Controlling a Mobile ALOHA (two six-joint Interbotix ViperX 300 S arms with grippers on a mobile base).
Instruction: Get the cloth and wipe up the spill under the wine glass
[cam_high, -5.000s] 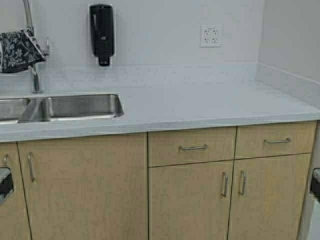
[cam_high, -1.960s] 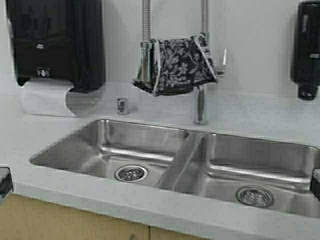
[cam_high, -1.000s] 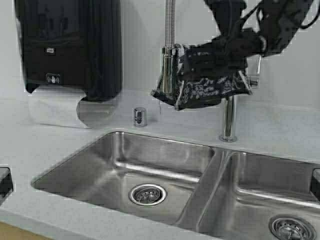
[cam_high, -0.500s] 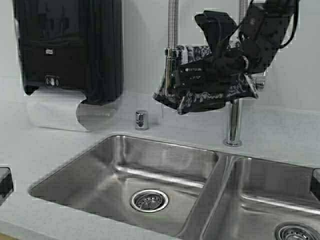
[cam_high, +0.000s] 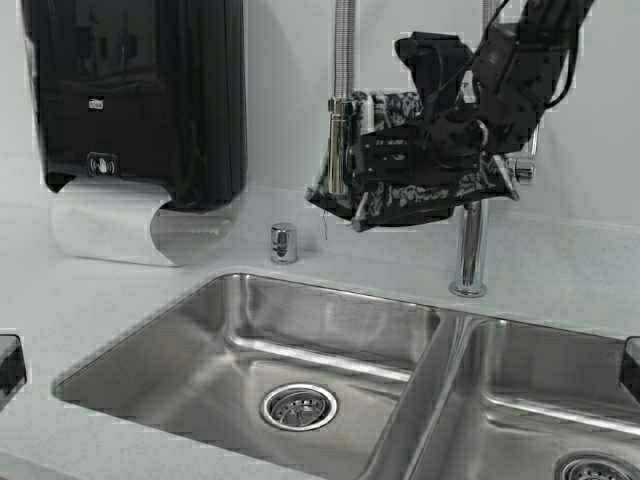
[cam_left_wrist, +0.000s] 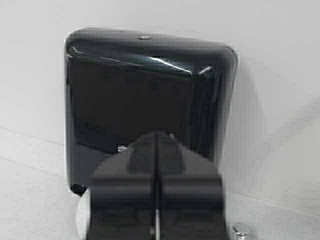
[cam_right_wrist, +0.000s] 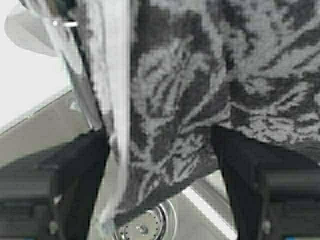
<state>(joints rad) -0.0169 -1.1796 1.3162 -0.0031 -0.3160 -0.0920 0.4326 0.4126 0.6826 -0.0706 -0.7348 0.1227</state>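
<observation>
The pale desk (cam_high: 560, 260) holds a double steel sink (cam_high: 330, 350) below the right pincer (cam_high: 400, 165); a faucet base (cam_high: 467, 288) and small chrome button (cam_high: 284, 243) stand beneath it.

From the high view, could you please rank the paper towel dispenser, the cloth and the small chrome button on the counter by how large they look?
1. Paper towel dispenser, largest, though cut off by the frame.
2. Cloth, draped over the faucet and partly hidden by the right gripper.
3. Chrome button, clearly smallest.
All three sit along the back wall, so nearness hardly skews this.
</observation>
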